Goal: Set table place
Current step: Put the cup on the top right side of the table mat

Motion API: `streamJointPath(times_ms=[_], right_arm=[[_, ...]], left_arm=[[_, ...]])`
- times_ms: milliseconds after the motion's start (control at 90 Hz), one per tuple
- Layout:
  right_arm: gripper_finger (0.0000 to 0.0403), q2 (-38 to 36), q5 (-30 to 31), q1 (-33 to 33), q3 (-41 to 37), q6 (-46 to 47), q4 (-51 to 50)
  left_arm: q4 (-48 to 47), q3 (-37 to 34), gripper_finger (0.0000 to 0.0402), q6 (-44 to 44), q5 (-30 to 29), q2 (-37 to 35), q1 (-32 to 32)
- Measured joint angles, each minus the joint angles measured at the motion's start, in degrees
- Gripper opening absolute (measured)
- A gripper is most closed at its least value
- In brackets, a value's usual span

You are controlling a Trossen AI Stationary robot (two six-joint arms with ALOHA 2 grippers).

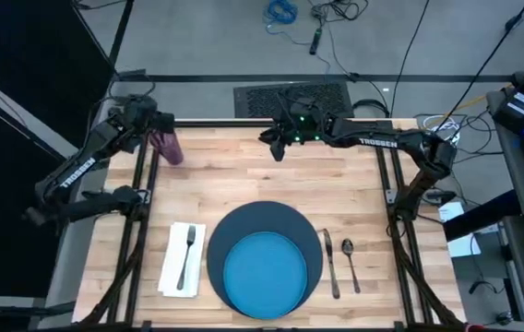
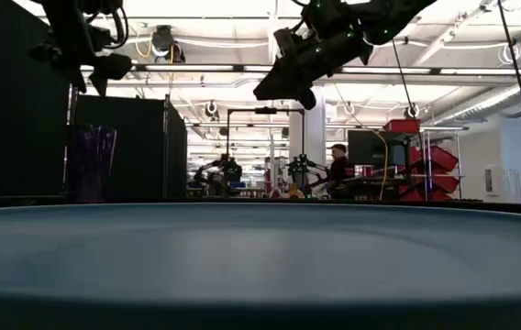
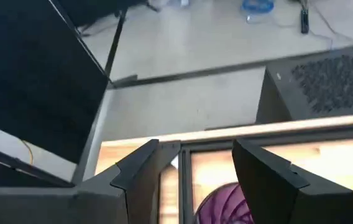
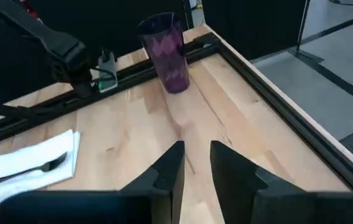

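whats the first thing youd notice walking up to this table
The blue plate on its dark round mat near the table's front edge, flanked by a fork on a white napkin on one side and a knife and spoon on the other. Next, the purple cup upright at the far left corner, just under the left gripper, while the right gripper hangs over the far edge, fingers open.

Purple cup (image 1: pixel 169 145) upright at table's (image 1: pixel 244 175) far-left corner.

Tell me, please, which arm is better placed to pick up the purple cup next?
Left, probably: the left gripper hovers just above the purple cup at the table's far left corner, fingers open, while the right gripper hangs mid-table, farther away.
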Motion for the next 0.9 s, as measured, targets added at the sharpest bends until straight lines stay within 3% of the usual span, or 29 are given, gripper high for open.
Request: streamJointPath(times_ms=[200, 389, 600, 900], right_arm=[[0.0064, 0.52, -2.77, 0.15, -0.01, -0.65, -0.55], [0.0064, 0.52, -2.79, 0.46, -0.01, -1.45, -0.98], [0.0064, 0.52, -2.79, 0.45, -0.01, -1.78, -1.61], [0.0064, 0.52, -2.77, 1.51, -0.05, -4.36, -5.12]], left_arm=[[-13.23, 7.3, 0.019, -5.65, 5.89, 5.31, 0.91], [-22.18, 7.64, 0.019, -7.86, 14.17, 8.76, 0.92], [-24.45, 7.24, 0.019, -8.98, 11.82, 13.92, 1.5], [-24.49, 7.22, 0.019, -8.97, 9.49, 15.66, 3.11]])
